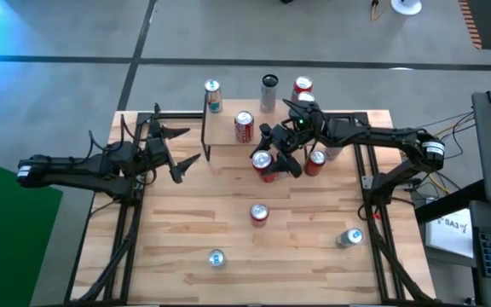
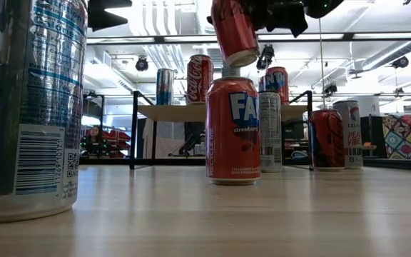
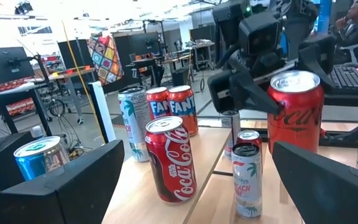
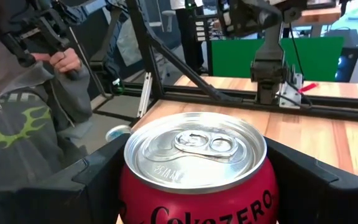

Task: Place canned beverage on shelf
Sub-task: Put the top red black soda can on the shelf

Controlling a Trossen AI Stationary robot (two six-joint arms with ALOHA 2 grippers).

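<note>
My right tool (image 1: 273, 160) pinches a cola can (image 1: 263, 161), lifted near the shelf (image 1: 228, 130); next, carry it over and lower. Left tool (image 1: 180, 149) waits spread.

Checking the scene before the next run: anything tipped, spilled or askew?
Only the red Coke Zero can: it hangs tilted above the table in the right gripper, in front of the low wooden shelf. No spills; other cans stand upright.
</note>
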